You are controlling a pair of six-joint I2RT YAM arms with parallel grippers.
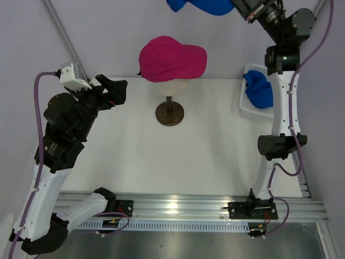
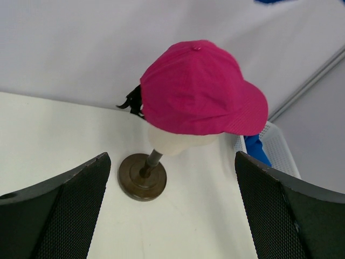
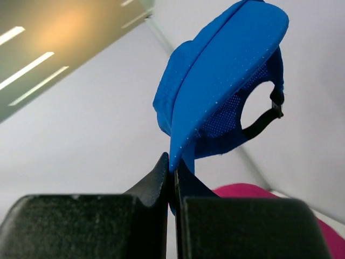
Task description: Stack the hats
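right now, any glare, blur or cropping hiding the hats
Top external: glare on the metal rail, and the held blue hat is cut off by the top edge. Left wrist: even light, pink hat sharp. Right wrist: ceiling lights flare warm upper left; right hand dark and slightly soft, blue hat crisp.

Pink cap (image 2: 200, 89) on mannequin head (image 2: 175, 143), left gripper (image 2: 172, 210) spread wide
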